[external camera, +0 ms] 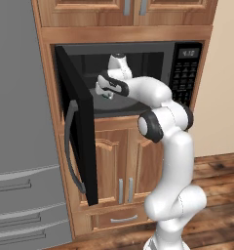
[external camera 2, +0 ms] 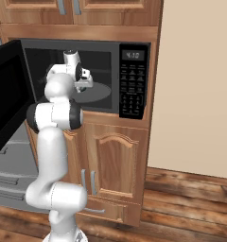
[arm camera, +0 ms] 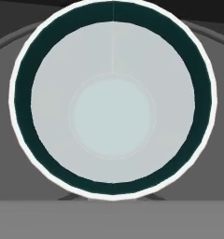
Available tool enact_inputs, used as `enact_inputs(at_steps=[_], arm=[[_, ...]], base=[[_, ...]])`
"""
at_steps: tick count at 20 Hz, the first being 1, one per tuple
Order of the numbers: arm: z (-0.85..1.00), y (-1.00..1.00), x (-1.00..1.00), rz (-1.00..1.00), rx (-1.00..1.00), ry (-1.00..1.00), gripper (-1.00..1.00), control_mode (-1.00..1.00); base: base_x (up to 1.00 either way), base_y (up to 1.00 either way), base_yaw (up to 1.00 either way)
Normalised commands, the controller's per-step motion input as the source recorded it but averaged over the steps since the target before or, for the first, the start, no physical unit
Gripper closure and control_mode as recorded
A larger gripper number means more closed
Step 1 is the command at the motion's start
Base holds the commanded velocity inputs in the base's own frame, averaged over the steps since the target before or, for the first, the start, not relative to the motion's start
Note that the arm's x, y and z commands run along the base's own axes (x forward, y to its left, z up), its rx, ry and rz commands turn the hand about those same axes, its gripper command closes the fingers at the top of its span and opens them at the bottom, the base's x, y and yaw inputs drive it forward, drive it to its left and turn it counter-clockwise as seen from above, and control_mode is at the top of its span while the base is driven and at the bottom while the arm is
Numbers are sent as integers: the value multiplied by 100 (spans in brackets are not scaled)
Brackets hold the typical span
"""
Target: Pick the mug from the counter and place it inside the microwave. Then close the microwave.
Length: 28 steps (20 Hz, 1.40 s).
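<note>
The end effector (external camera: 107, 93) reaches inside the cavity of the microwave (external camera: 138, 53), its jaws drawn nearly together; in both base views the hand (external camera 2: 83, 79) hangs just above the round turntable (external camera 2: 99, 92). The hand view looks straight down into the mug (arm camera: 113, 100): a white rim, a dark teal inner wall and a pale bottom, very close below the camera. Whether the fingers pinch the mug's wall or merely sit at it cannot be told, as the fingertips are hidden. A little teal shows under the hand in the left base view, so the mug sits inside the microwave, low over the turntable, though contact with the plate cannot be judged.

The microwave door (external camera: 77, 127) is swung wide open toward the left, its long grey handle (external camera: 70, 146) facing outward. The button panel (external camera 2: 133, 85) and small display (external camera 2: 133, 55) lie on the right side of the cavity. Wooden cabinet doors (external camera 2: 110, 160) stand below the microwave, with a drawer (external camera: 116, 217) beneath them, more wood cabinets above. A grey refrigerator (external camera: 16, 146) stands at the left, and a wood plank floor (external camera 2: 181, 203) runs beneath a beige wall (external camera 2: 200, 85)
</note>
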Motion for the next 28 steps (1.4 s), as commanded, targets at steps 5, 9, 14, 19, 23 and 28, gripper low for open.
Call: enact_inputs(at_steps=[5,9,14,19,23,28], arm=[[0,0,0,0,0,0,-100,-100],[0,0,-8,0,0,0,-100,-100],[0,0,-50,0,0,-2,-100,-100],[0,0,-62,0,0,-4,-100,-100],[0,0,-56,0,0,-6,-100,-100],[0,0,-55,0,0,-10,-100,-100]], base=[[0,0,0],[0,0,0],[0,0,0],[0,0,0],[0,0,0],[0,0,0]])
